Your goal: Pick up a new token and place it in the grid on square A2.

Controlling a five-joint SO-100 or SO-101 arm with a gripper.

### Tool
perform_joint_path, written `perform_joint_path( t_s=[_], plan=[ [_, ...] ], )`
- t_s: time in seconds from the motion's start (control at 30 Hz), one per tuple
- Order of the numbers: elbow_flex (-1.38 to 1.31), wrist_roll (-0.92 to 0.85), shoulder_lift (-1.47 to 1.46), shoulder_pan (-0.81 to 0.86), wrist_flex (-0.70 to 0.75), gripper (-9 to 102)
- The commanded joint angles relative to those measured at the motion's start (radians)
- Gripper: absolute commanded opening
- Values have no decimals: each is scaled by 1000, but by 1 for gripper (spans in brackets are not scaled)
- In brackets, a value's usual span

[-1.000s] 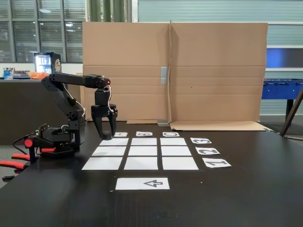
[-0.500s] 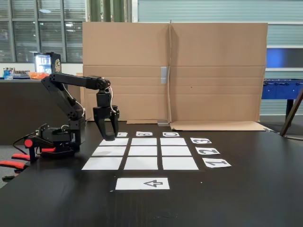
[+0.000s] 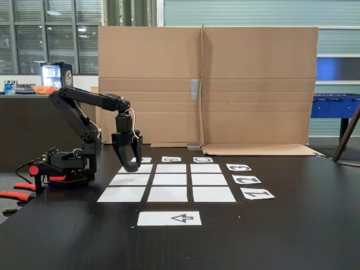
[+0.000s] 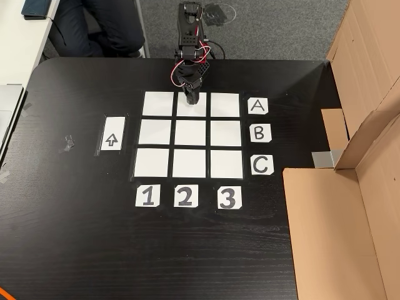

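The grid [image 3: 171, 180] [image 4: 192, 132] of nine white paper cells lies on the black table, with letter labels along one side and number labels along another. Square A2 [image 3: 130, 180] [image 4: 192, 111] is the middle cell of the row labelled A, nearest the arm. My black gripper [image 3: 134, 167] [image 4: 190, 98] points down, and in the other view its tip sits over the arm-side edge of A2. The fingers look close together. No token can be told apart from the black fingertips, and none lies on any cell.
A white sheet with an arrow [image 3: 169, 218] [image 4: 113, 134] lies beside the grid. A cardboard wall [image 3: 225, 84] [image 4: 350, 206] borders the table's far side. The arm's base [image 3: 62, 166] stands at the table edge. A seated person's legs [image 4: 112, 25] are near it.
The arm has barely moved, carrying the gripper slightly down while staying over the grid's near row.
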Motion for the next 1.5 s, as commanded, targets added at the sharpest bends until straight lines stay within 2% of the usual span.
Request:
perform_joint_path(
  t_s=[0.0, 0.47, 1.13, 1.27, 1.47],
  plan=[
    [9, -9, 14, -11, -23, 4],
    [72, -5, 9, -12, -114, 4],
    [98, 9, 11, -2, -133, 5],
    [98, 9, 11, -2, -133, 10],
    [100, 9, 15, -2, -137, 23]
  ],
)
